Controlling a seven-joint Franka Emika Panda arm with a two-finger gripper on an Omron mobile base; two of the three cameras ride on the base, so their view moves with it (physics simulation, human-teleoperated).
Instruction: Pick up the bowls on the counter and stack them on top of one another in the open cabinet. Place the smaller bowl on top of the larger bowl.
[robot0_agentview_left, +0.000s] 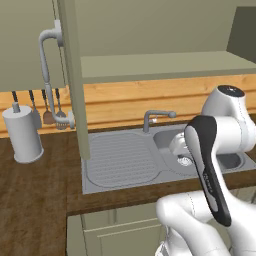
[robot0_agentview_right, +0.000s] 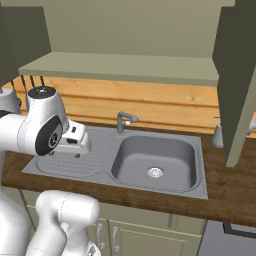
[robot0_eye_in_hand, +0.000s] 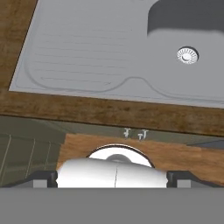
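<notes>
The left base view looks forward and down from behind the white arm (robot0_agentview_left: 210, 150), facing the inset grey steel sink (robot0_agentview_left: 125, 160) and the dark-brown wood-plank counter (robot0_agentview_left: 35, 195). The right base view faces the same sink (robot0_agentview_right: 155, 160) and counter (robot0_agentview_right: 230, 190) from the other side. The hand view looks closely down on the sink's ribbed drainboard (robot0_eye_in_hand: 83, 52).

The white robot arm (robot0_agentview_left: 210, 150) hides part of the grey steel sink basin (robot0_agentview_left: 230, 161); the gripper's fingers cannot be seen clearly.
</notes>
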